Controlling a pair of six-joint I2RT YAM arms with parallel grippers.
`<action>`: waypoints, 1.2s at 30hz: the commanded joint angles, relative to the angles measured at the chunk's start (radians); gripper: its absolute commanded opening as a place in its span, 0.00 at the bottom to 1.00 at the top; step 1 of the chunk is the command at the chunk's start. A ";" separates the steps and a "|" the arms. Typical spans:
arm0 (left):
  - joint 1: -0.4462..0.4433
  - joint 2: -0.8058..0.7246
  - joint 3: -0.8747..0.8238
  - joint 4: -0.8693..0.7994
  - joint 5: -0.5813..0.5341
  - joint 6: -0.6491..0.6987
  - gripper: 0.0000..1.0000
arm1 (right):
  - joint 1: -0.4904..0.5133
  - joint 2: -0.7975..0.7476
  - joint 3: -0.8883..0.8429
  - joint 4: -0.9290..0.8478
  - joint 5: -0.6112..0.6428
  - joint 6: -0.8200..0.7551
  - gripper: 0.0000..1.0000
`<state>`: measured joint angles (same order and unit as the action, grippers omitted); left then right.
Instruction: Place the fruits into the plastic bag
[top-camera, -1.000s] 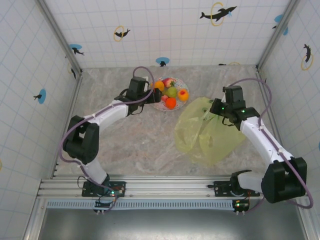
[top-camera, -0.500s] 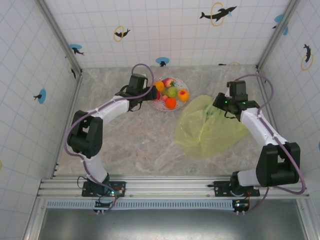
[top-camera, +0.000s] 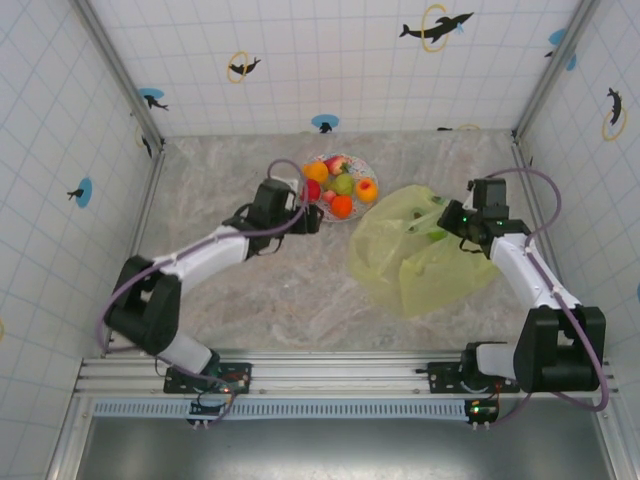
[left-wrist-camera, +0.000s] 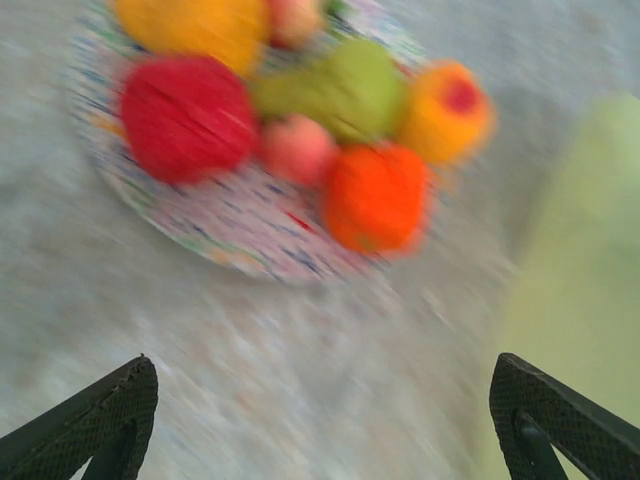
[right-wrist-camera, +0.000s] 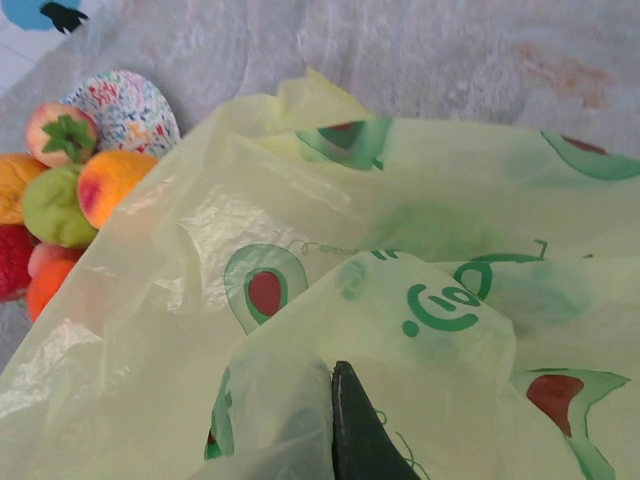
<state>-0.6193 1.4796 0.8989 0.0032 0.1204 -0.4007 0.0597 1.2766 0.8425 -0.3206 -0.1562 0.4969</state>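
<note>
From where I stand, the fruits (top-camera: 340, 187) are all heaped on the patterned plate (left-wrist-camera: 230, 235) at the far middle of the table, none of them in the plastic bag (top-camera: 410, 265) yet. The left gripper (left-wrist-camera: 320, 365) hovers just short of the plate's near rim with its jaws spread wide and nothing between them. The pile lies straight ahead of it, and the orange fruit (left-wrist-camera: 375, 195) is the closest piece, a little right of centre. This arm is plainly the nearer one for picking. The right gripper (top-camera: 447, 222) is clenched on a fold of the bag's upper edge and lifts the film beside the plate. I'd judge that the next reach goes back toward me and right, to the left edge of the bag lying just to the plate's right.
</note>
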 joint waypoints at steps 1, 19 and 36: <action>-0.120 -0.109 -0.095 0.106 0.044 0.022 0.89 | 0.011 -0.014 -0.007 0.033 -0.013 0.012 0.00; -0.588 0.246 0.069 0.174 -0.618 0.489 0.93 | 0.054 0.010 0.025 0.027 -0.009 0.008 0.00; -0.361 0.245 0.044 0.294 -0.611 0.486 0.91 | 0.183 -0.024 0.019 -0.035 0.092 -0.093 0.00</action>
<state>-0.9821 1.7546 0.9432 0.2947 -0.5453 0.1013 0.2291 1.2671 0.8425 -0.3618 -0.1009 0.4038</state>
